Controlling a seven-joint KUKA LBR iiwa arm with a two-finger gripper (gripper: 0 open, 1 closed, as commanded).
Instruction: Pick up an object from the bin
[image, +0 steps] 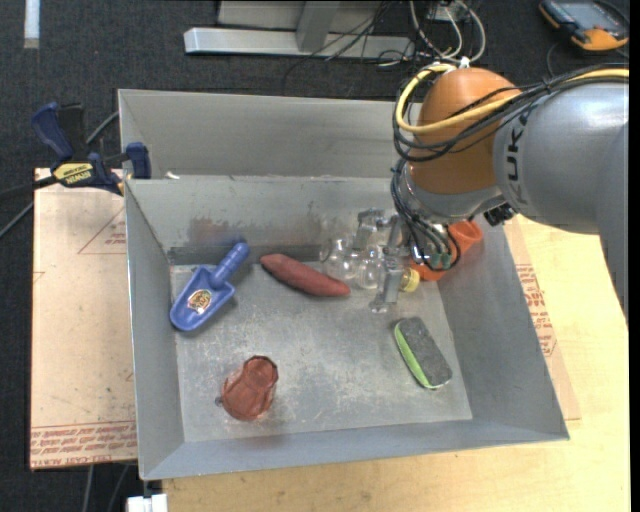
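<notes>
My gripper (386, 292) hangs low in the back right part of the bin, under the arm's orange dome. Just to its left lies a crumpled clear plastic thing (352, 255), close to or touching it. A long red sweet-potato-shaped thing (303, 276) lies further left, its right end near the clear plastic. In front of the gripper, toward the bin's front right, a green-edged grey sponge (422, 352) lies flat. A small yellow piece (411, 282) shows right beside the gripper. An orange thing (463, 239) sits against the right wall, partly hidden by the arm.
A blue toy scoop (208, 291) lies at the left, handle pointing to the back right. A crumpled dark red lump (250, 388) rests near the front left. The arm covers the bin's back right corner.
</notes>
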